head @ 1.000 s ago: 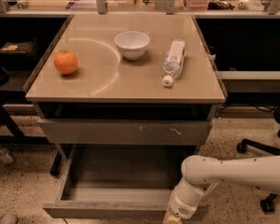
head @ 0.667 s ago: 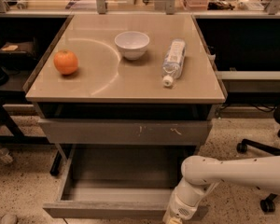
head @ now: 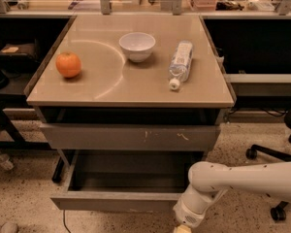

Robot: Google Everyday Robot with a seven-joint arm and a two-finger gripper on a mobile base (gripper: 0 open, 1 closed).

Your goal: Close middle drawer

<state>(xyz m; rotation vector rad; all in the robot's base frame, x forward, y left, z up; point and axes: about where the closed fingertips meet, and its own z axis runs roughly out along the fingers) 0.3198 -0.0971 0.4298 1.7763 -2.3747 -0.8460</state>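
Note:
The middle drawer [head: 117, 201] is pulled well out below the table. Its long grey inside shows, and its flat grey front faces me low in the camera view. My gripper [head: 182, 228] is at the bottom edge of the view, just in front of the right end of that drawer front. It is mostly cut off by the frame. The white arm [head: 242, 178] reaches in from the right, with its wrist bent down beside the drawer's right front corner.
Above the open drawer is a taller grey front with two pale scratches [head: 145, 137], which is shut. On the tabletop [head: 111, 86] are an orange [head: 68, 64], a white bowl [head: 137, 46] and a lying water bottle [head: 181, 63]. An office chair base [head: 274, 154] stands at the right.

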